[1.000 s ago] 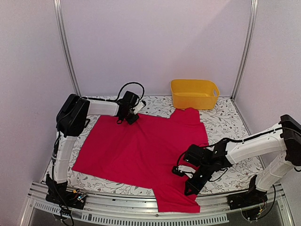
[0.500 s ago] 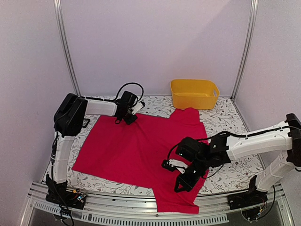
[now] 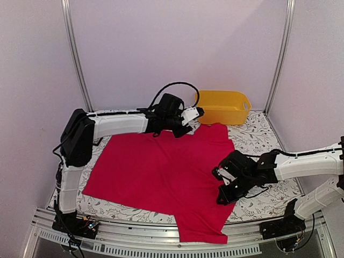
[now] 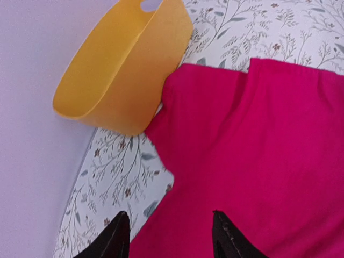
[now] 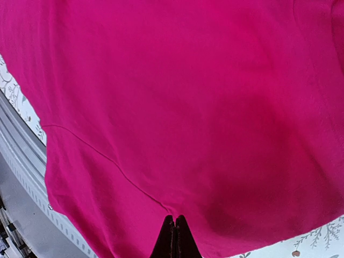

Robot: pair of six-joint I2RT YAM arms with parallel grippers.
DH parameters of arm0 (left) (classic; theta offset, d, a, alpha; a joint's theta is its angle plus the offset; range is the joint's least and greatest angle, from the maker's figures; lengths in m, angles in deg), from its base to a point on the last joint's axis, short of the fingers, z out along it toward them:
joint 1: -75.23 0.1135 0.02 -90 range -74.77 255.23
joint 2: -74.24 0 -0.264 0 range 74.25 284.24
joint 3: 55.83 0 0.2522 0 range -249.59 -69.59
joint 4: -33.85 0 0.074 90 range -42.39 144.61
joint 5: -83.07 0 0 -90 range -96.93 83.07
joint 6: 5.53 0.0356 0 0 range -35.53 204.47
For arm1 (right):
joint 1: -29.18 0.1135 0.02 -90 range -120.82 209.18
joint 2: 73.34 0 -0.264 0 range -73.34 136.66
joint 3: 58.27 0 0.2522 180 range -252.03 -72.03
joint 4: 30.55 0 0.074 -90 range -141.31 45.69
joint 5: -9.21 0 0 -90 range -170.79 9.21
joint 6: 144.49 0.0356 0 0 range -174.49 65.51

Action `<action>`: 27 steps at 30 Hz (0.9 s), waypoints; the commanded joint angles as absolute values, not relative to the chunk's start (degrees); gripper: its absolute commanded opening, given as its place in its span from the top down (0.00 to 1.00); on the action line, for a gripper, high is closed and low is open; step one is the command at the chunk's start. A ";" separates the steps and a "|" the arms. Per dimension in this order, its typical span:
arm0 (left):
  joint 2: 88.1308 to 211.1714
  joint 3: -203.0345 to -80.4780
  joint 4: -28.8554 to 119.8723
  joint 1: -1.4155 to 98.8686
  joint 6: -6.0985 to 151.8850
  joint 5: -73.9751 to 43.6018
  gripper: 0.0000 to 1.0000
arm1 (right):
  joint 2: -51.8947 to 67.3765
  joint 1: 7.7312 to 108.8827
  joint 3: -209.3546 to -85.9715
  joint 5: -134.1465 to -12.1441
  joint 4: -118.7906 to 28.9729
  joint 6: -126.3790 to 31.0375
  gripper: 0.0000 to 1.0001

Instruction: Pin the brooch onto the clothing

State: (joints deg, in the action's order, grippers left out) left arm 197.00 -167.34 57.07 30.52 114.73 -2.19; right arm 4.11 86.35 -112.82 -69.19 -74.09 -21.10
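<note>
- Shirt (image 3: 161, 166), overhead view: it lies spread across the middle of the frame on the flowered tablecloth (image 3: 252, 141), with one part reaching the bottom edge. The cloth looks soft, light and limp and would likely bunch if dragged, so an edge or hem seems the best place to pinch. No brooch shows.
- Same view: the left gripper (image 3: 195, 113) hovers at upper centre, just beside the yellow bin (image 3: 221, 116). The right gripper (image 3: 220, 200) hangs over the shirt's lower right.
- Left wrist view: the left gripper (image 4: 169, 221) has its fingers spread with nothing between them. The shirt (image 4: 258, 161) fills the right, and the bin (image 4: 123, 80) sits upper left with its inside partly in view.
- Right wrist view: the right gripper (image 5: 174, 221) is clenched at bottom centre over the shirt (image 5: 188, 107), and nothing is seen held. The brooch does not show here either. Being tiny and rigid, it probably needs a fingertip pinch at its rim.
</note>
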 commanded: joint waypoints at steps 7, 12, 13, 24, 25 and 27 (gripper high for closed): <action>226.25 -193.38 50.84 21.91 116.92 -7.86 0.47 | 4.46 94.85 -105.10 -70.78 -67.30 -12.35 1.00; 230.81 -191.50 49.93 19.30 122.60 0.99 0.45 | 5.83 97.75 -102.26 -69.25 -65.72 -9.85 1.00; 232.20 -192.43 50.32 19.24 122.90 3.22 0.46 | 6.22 98.74 -101.86 -68.93 -65.22 -9.49 1.00; 233.84 -195.61 50.67 18.87 125.96 8.24 0.46 | 12.90 108.46 -105.54 -68.22 -66.00 -3.59 1.00; 233.46 -195.54 50.94 18.74 126.06 8.28 0.46 | 12.88 108.45 -106.42 -69.01 -67.21 -4.12 1.00; 232.40 -195.85 51.75 18.48 126.11 7.91 0.46 | 12.35 107.43 -108.07 -70.30 -69.80 -6.17 1.00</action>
State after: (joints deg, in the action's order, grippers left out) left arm 232.00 -197.44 46.31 18.87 124.68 6.22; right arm 10.34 105.76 -107.30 -72.71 -60.45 -5.17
